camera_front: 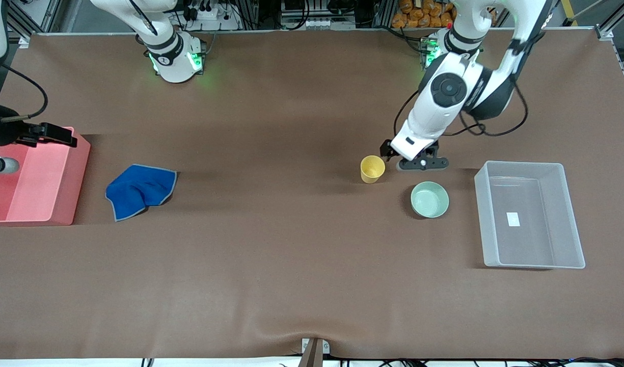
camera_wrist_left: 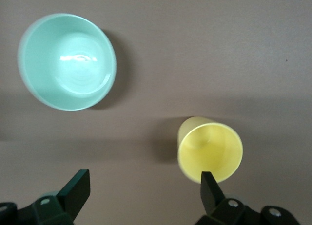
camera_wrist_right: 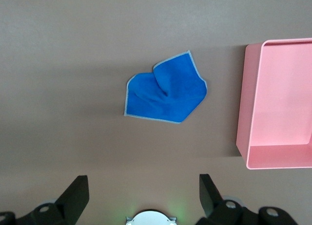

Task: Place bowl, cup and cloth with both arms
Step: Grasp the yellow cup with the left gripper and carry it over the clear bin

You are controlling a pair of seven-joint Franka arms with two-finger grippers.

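Left gripper (camera_front: 393, 159) is hanging with fingers spread wide and gripping nothing, well above the table beside the small yellow handleless cup (camera_front: 372, 168), with the glossy mint-green round bowl (camera_front: 430, 199) sitting near it, closer to my front camera and next to the clear plastic bin (camera_front: 528, 214). Right gripper (camera_wrist_right: 141, 196) is also gaping empty, and I'm seeing the crumpled royal-blue cloth with grey stitching (camera_front: 140, 190) lying on the brown table beside the pink rectangular bin (camera_front: 36, 183).

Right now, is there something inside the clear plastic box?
Only a small white label shows at the bottom of the clear plastic box. Bowl and cup stand outside it on the table.
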